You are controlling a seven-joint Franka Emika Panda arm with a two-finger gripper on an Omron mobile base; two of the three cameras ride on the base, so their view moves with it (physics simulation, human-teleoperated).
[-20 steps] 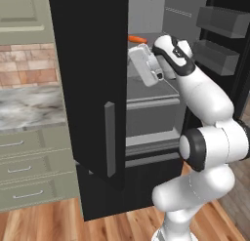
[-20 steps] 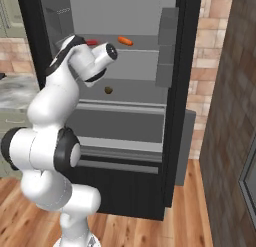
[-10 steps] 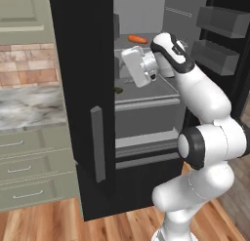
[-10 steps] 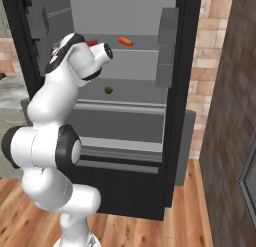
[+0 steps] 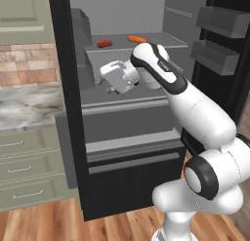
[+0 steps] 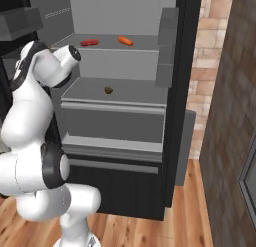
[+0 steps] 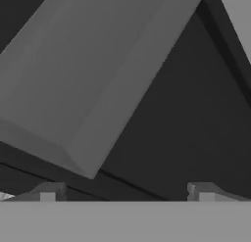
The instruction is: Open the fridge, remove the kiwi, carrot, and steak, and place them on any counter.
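Left base view: fridge (image 5: 122, 137) open, both doors swung out, light grey inside. One steak (image 5: 103, 43) and one carrot (image 5: 137, 39) on the upper shelf, steak to the left, well apart. Carrot lies flat, long axis roughly left-right across the shelf, slightly slanted. Gripper (image 5: 109, 78) sits in front of the middle shelf, pointing left toward the left door's dark bins (image 5: 80, 21); fingertips hard to make out here. Counter (image 5: 27, 104) to the left of the fridge, partly cut off by the door edge, green drawers (image 5: 24, 167) under it. Two dark bins on the right door (image 5: 219, 35). Right base view: one steak (image 6: 89, 42), one carrot (image 6: 125, 40), same upper shelf; one kiwi (image 6: 108, 90) on the shelf below, near its middle. Carrot's thin end not clear. Arm covers the fridge's left side. Hand view: two fingertips (image 7: 49, 191) at the bottom, set wide apart, nothing between them; facing a tilted grey door bin (image 7: 88, 74), cut off at the top.
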